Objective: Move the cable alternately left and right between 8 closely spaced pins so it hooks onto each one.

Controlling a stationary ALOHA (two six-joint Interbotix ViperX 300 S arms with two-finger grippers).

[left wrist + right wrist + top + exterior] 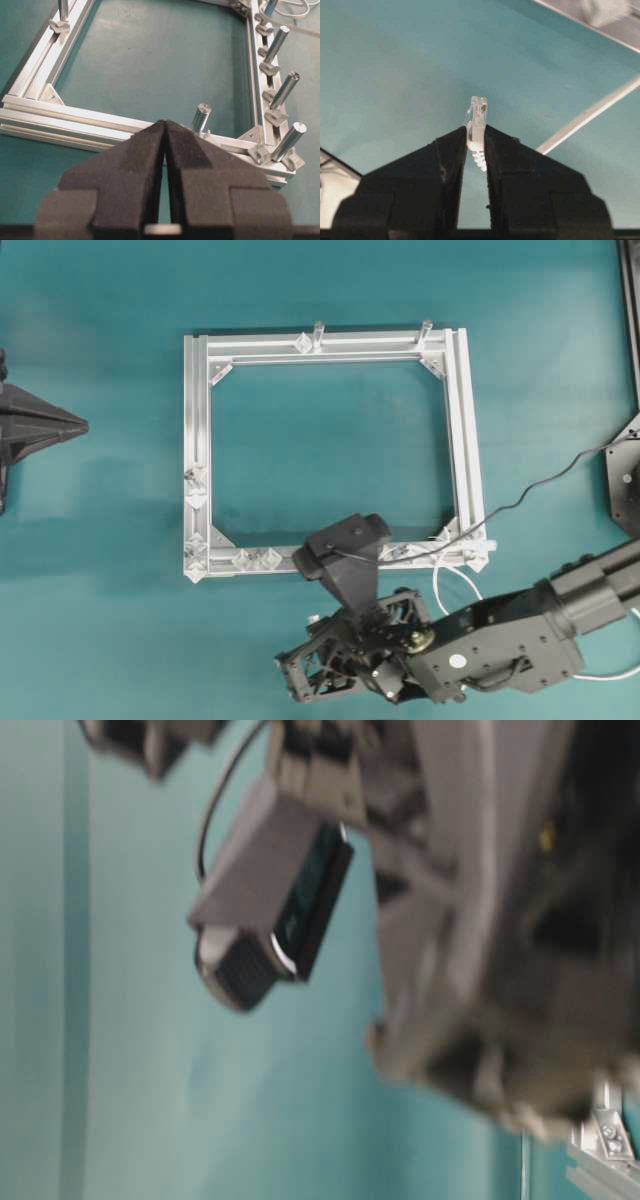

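Right jaws point(476, 137) clamped on cable point(590, 115) plug; left jaws point(165, 131) closed, empty, before aluminium frame point(75, 117) and posts point(200, 117)

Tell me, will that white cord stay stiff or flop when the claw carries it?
Probably floppy: the cord already curls in loose loops. It looks thin, so likely light. The right claw pinches only its clear plug, so the rest should trail.
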